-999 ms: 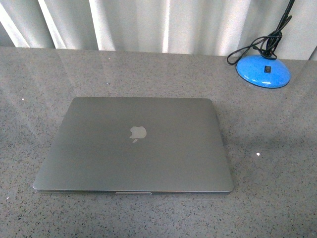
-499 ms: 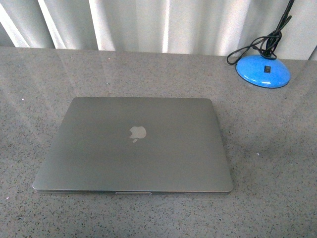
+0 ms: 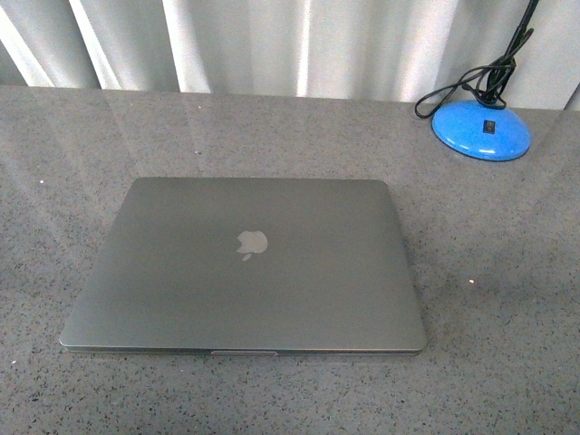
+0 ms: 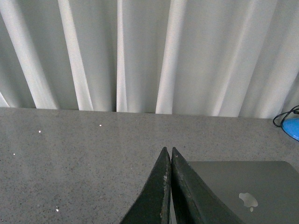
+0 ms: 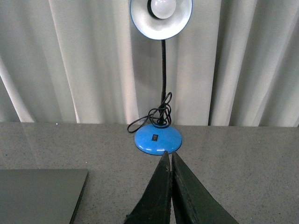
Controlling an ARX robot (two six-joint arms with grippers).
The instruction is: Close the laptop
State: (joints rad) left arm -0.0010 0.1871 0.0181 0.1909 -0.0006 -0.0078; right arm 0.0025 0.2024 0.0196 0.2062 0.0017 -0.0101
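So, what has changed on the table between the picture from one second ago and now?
Nothing visibly changed. The laptop lies closed and flat on the table in the same spot, and the blue lamp stands at the far right as before. Neither arm enters the front view; both hands are shut, the left hand and the right hand.

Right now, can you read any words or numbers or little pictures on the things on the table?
No words or numbers can be read anywhere.
Slim grey metal laptop, lid shut flat on the speckled grey table: only a pale apple logo, a picture with no letters.
Round blue lamp base: a small dark switch, any mark on it too small to read.
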